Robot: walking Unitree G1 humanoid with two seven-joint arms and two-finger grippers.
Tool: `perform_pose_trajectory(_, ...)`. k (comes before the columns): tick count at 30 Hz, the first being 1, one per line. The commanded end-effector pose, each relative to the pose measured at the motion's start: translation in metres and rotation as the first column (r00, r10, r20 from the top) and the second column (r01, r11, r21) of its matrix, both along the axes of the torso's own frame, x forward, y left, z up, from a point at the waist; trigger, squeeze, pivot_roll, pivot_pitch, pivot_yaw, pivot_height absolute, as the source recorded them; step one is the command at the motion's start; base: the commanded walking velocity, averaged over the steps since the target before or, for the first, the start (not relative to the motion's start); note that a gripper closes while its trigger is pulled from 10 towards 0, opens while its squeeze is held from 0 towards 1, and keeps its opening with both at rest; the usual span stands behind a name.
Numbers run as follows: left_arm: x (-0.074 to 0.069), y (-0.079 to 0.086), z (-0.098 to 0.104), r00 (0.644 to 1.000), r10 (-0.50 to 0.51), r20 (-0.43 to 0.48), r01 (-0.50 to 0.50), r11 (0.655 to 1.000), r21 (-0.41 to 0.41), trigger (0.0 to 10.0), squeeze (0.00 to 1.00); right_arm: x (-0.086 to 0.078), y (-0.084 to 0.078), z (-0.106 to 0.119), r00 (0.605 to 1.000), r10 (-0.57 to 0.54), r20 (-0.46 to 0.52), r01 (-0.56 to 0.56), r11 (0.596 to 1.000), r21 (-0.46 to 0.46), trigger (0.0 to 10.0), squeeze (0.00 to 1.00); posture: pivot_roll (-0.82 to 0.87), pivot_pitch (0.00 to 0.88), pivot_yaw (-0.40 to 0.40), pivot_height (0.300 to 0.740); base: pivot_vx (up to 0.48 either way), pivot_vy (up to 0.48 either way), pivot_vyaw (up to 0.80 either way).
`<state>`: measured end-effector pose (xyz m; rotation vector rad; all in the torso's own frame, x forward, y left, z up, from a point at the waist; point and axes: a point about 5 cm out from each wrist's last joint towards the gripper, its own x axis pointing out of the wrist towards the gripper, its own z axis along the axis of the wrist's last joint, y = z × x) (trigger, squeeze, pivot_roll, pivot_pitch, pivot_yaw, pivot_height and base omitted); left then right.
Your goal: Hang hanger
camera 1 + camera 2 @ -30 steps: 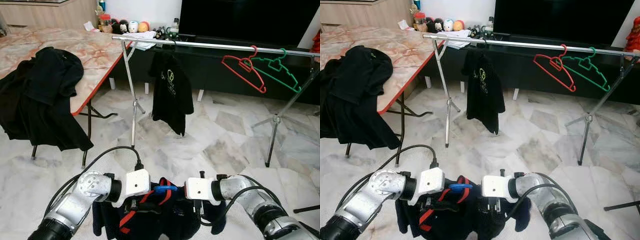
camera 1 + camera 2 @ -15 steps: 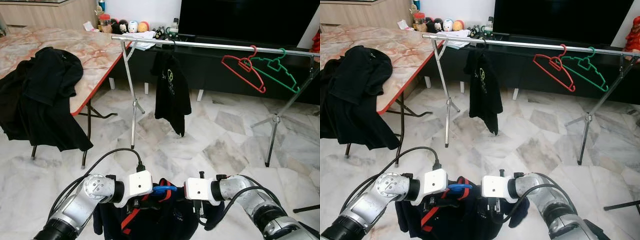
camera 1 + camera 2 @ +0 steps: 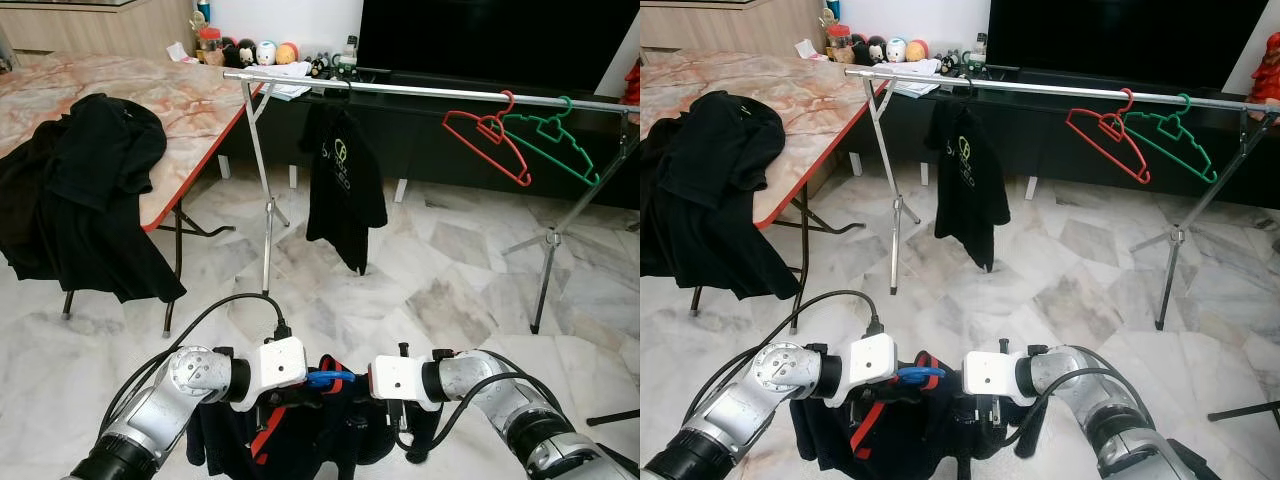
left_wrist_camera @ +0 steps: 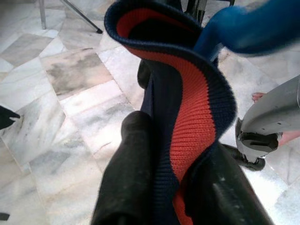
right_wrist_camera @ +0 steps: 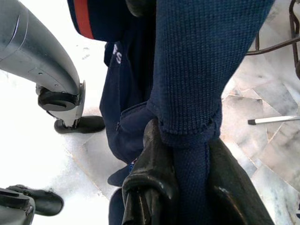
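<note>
**A navy garment on a blue hanger is held low in both grippers, well short of the clothes rail**

Nearest the camera, a navy knitted garment (image 3: pixel 330 440) with a red inner collar band is held between the two arms, low in front of the robot's body. In the wrist views, the left gripper (image 4: pixel 173 187) is seen pinched on the red-lined collar, and the right gripper (image 5: pixel 187 187) is seen clamped on a fold of the navy knit. A blue hanger (image 3: pixel 325 379) is threaded in the garment, and its top shows between the two wrists, just beside both grippers.

The step in hand is judged to be settling the garment on the hanger. The later hanging on the rail would be done well if both grips were kept firm, so that the garment is not shed from the hanger, and if the hook were raised above the bar before being lowered onto it. A free stretch of bar should be chosen.

Beyond the marble floor (image 3: pixel 450 290), the silver rail (image 3: pixel 420 92) is seen well apart from the grippers and much higher. A black T-shirt (image 3: pixel 345 185) hangs near its left end; a red hanger (image 3: pixel 490 140) and a green hanger (image 3: pixel 555 140) hang bare towards its right. The gap between shirt and red hanger looks open. To the robot's left, black clothes (image 3: pixel 85 190) are draped over a table (image 3: pixel 190 100).
</note>
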<state>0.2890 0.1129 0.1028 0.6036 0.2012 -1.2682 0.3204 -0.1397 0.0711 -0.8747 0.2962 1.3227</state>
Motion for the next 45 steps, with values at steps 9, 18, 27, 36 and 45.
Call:
perform_pose_trajectory(9,0.005,0.000,0.000,1.000,0.023,0.005,-0.023,0.999,0.024,0.0,0.00,0.003,0.006,0.006,1.000,-0.002,0.010,0.001,0.999,0.045,0.0,0.00,0.08,0.096,0.006,0.740,0.000,0.000,0.00)
perform_pose_trajectory(18,0.005,0.000,0.000,1.000,0.023,-0.006,-0.023,1.000,0.016,0.0,0.00,0.003,0.006,0.005,1.000,0.002,0.003,-0.002,0.999,0.044,0.0,0.00,0.08,0.098,0.008,0.740,0.000,0.000,0.00)
perform_pose_trajectory(27,0.006,0.002,-0.001,0.999,0.051,0.005,-0.051,0.999,0.011,0.0,0.00,0.002,0.007,0.003,1.000,-0.011,-0.012,0.012,0.999,0.052,10.0,0.09,0.08,0.100,0.008,0.740,0.000,0.000,0.00)
perform_pose_trajectory(36,0.007,0.006,-0.006,0.995,0.097,0.001,-0.097,0.995,0.001,0.0,0.00,-0.002,0.007,0.004,0.991,0.052,-0.122,-0.043,0.996,0.076,10.0,1.00,0.08,0.097,0.006,0.740,0.000,0.000,0.00)
perform_pose_trajectory(45,0.006,0.010,-0.012,0.993,0.118,0.006,-0.118,0.993,0.013,0.0,0.00,-0.013,-0.009,-0.005,0.956,0.135,-0.261,-0.159,0.985,-0.073,10.0,1.00,0.08,0.079,0.002,0.740,0.000,0.000,0.00)
